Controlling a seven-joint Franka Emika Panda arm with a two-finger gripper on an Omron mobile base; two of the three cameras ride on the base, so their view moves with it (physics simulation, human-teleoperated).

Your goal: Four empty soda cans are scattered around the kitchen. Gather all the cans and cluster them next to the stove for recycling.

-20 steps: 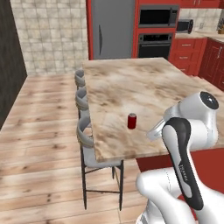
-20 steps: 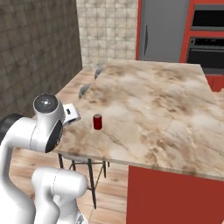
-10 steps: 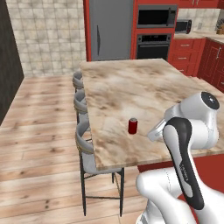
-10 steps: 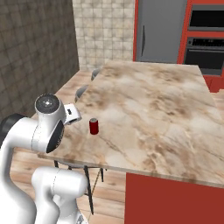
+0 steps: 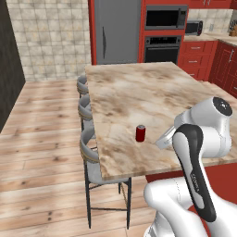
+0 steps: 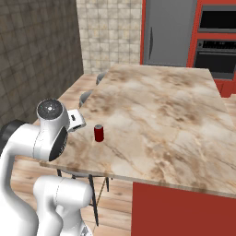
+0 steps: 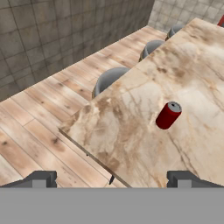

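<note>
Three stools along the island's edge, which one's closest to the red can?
The stool at the island's near corner, nearest the robot. The soda can stands upright level with it; the other two stools sit further along that edge, toward the fridge.

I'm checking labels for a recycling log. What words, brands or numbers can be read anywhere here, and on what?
Red soda can on the island counter: no readable label.
Small dark marking on the robot's forearm: too small and blurred to read.
Wall oven and microwave: no legible text or clock digits.
</note>
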